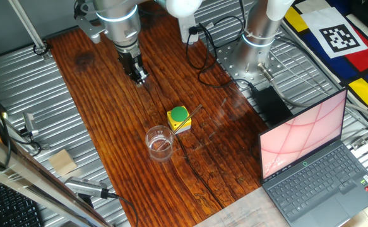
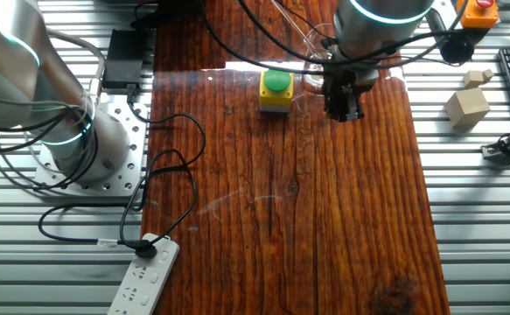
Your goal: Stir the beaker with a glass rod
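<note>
The beaker [image 1: 160,142] is a small clear glass cylinder standing upright on the wooden table, just in front and left of the yellow button box [image 1: 179,118]. In the other fixed view the beaker [image 2: 314,68] is partly hidden behind the arm. A faint pale thin line beside the box looks like the glass rod [image 1: 195,114], leaning in the beaker; I cannot make it out in the other fixed view. My gripper [image 1: 139,77] points down, well away from the beaker and above the wood [image 2: 342,110]. Its jaws stand together and I see nothing between them.
A yellow box with a green button [image 2: 275,91] stands next to the beaker. A thin dark cable [image 1: 193,170] runs across the wood. An open laptop [image 1: 310,157] sits at the right. A power strip [image 2: 145,276], wooden blocks [image 2: 466,105] and the arm's base [image 1: 253,60] stand around the table.
</note>
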Controlling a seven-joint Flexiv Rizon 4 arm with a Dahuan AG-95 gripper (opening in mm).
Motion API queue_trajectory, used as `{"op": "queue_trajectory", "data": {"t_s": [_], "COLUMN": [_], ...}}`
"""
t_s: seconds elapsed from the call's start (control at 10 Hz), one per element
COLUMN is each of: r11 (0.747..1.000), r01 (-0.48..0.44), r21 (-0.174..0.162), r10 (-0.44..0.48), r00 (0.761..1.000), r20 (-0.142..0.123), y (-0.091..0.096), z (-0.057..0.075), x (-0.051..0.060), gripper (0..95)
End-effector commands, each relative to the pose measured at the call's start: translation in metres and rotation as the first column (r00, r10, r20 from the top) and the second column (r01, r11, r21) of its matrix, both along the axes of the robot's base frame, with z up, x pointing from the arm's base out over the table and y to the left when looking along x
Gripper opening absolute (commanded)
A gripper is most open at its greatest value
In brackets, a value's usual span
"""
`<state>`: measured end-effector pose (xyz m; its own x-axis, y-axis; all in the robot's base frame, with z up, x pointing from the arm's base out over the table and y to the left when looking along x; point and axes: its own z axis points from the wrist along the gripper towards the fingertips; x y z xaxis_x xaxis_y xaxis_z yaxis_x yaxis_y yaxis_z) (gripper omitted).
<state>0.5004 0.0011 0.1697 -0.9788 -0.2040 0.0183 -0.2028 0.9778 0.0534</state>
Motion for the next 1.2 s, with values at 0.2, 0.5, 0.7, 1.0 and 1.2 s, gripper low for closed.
{"op": "queue_trajectory", "data": {"t_s": [0.2, 0.5, 0.7, 1.0, 1.2], "r11": [1.0, 0.998, 0.996, 0.995, 0.994], "r01": [0.013, 0.061, 0.084, 0.102, 0.108], "r21": [-0.007, -0.011, -0.014, -0.022, -0.028], "r10": [-0.013, -0.062, -0.085, -0.104, -0.112], "r00": [1.0, 0.995, 0.988, 0.978, 0.971], "r20": [-0.014, -0.083, -0.127, -0.18, -0.21], "y": [0.003, 0.02, 0.037, 0.053, 0.062], "z": [-0.001, -0.003, -0.001, 0.005, 0.013], "x": [0.001, 0.017, 0.04, 0.065, 0.084], "gripper": [0.0, 0.0, 0.0, 0.0, 0.0]}}
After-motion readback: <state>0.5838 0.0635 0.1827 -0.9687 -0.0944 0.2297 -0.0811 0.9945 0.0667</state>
